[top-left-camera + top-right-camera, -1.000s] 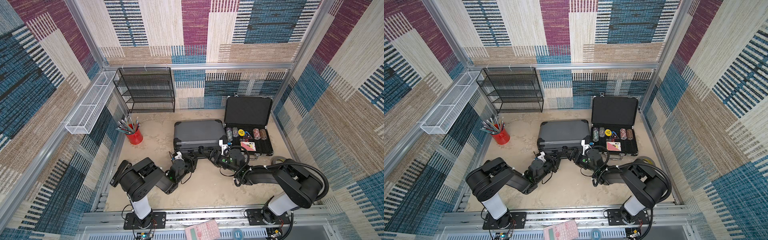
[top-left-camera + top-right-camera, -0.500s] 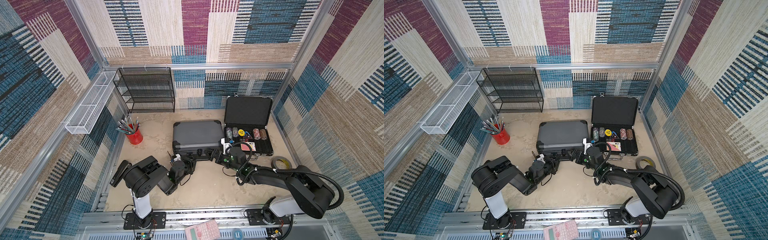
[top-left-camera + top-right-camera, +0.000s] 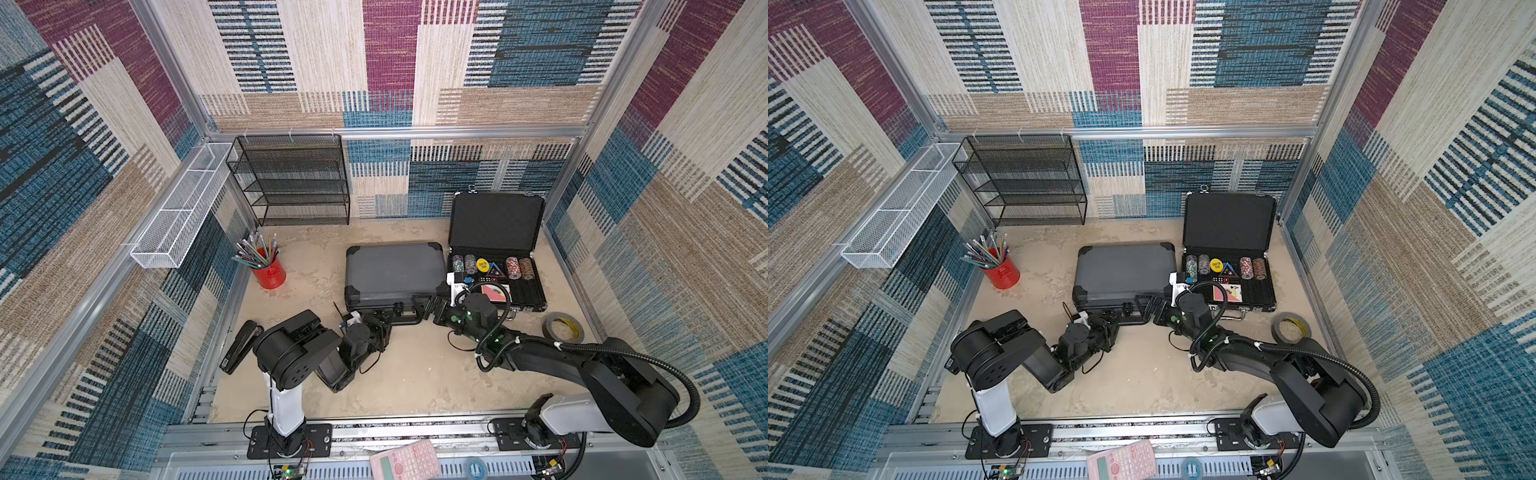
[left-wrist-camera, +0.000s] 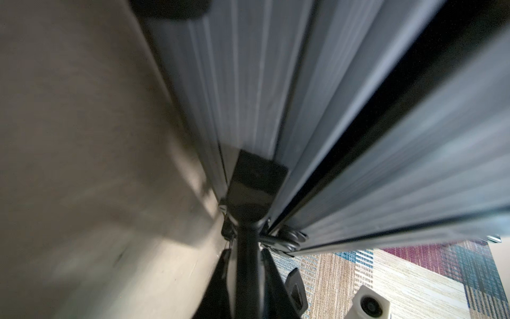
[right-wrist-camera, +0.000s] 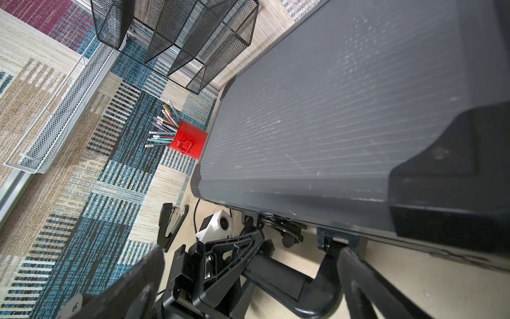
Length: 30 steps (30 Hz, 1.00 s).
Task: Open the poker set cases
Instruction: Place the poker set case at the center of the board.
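Grey case [image 3: 395, 272] lies flat at the centre of the table [image 3: 415, 382], lid down in both top views. Its handle [image 3: 405, 321] is on the 6 o'clock edge.

Black case [image 3: 496, 220] sits just beside it at 3 o'clock. The lid stands up toward the back wall, and chips [image 3: 463, 264] sit in a row in the foam tray.

Left gripper [image 3: 387, 320] is at the handle's 7 o'clock end, jaws together, tips against the ribbed front by a latch [image 5: 287, 234]. The left wrist view shows the case's ribbed side up close, and something is most likely pinched.

Right gripper [image 3: 424, 309] is at the handle's 4 o'clock end, jaws wide apart. Its fingers [image 5: 143, 276] sit either side of the handle, with no grip on it.

From the grey case:
- Red cup [image 3: 272, 272] of pencils at 9 o'clock.
- Mesh shelf [image 3: 299, 183] at 11 o'clock, against the back wall.
- Tape roll [image 3: 563, 328] at 4 o'clock.
- Stapler [image 3: 239, 347] at 8 o'clock.
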{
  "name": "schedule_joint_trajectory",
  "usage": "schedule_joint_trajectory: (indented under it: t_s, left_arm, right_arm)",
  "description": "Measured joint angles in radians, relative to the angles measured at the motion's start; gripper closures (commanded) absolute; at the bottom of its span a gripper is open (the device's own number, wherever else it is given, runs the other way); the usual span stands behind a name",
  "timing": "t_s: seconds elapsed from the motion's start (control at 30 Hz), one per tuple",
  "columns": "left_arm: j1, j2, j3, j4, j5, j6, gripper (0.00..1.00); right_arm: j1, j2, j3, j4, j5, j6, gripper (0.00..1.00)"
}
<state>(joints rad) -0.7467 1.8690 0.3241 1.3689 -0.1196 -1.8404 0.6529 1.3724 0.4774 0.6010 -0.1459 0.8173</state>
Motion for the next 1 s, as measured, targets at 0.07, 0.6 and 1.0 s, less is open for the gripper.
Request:
schedule_joint_trajectory:
  t_s: [0.07, 0.6, 1.0]
  left_arm:
    - [-0.001, 0.0, -0.002, 0.003, 0.0, 0.0, 1.0]
    - [0.0, 0.037, 0.001, 0.052, 0.019, -0.003, 0.81]
    - [-0.002, 0.045, -0.022, 0.037, 0.049, -0.038, 0.6]
  right_arm:
    - [0.0, 0.0, 0.0, 0.0, 0.0, -0.006, 0.0]
    - [-0.001, 0.008, 0.0, -0.016, 0.016, -0.06, 0.01]
    - [-0.003, 0.008, 0.011, -0.044, 0.025, -0.074, 0.0]
